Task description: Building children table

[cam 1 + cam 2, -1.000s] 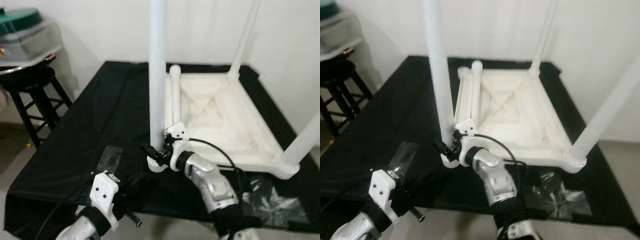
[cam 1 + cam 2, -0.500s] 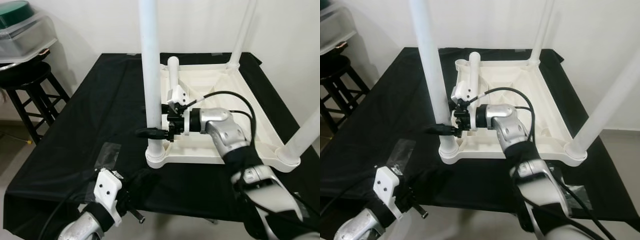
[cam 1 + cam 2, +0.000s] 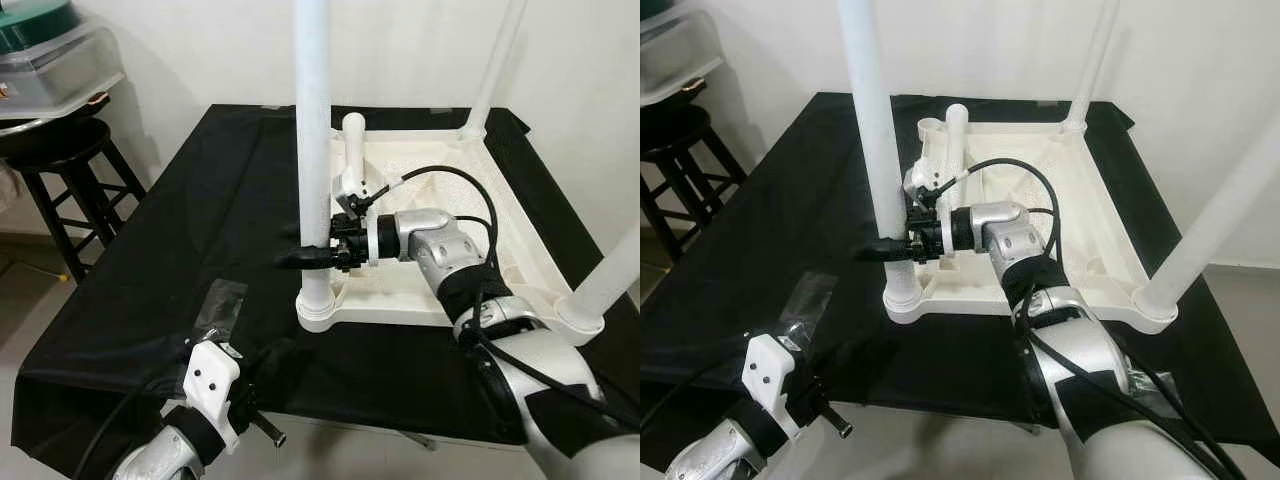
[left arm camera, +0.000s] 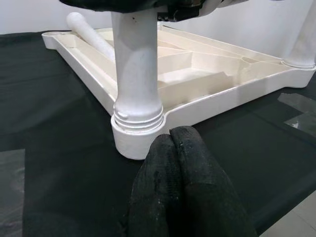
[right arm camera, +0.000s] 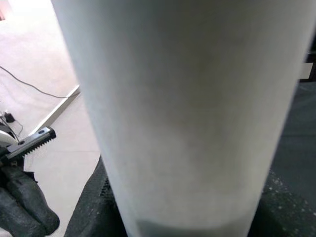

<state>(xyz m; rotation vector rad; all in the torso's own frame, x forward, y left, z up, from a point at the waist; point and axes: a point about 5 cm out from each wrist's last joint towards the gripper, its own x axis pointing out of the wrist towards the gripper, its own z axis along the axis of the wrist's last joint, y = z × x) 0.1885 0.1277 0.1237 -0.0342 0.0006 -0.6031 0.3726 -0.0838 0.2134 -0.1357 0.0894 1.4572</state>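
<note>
I saw right gripper (image 3: 312, 256) clamped on near upright leg (image 3: 313, 130) | upturned white table (image 3: 1080, 215) lay on black cloth (image 3: 200, 230) | left gripper (image 4: 183, 148) fingers together, low at front edge

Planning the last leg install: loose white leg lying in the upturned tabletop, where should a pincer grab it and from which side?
Probably mid-shaft, from above. The loose leg lies flat along the tabletop inner left edge, its rounded end toward the far corner. The rim and the standing leg, held by the right pincer, crowd its left side, so fingers should straddle it from above.
</note>
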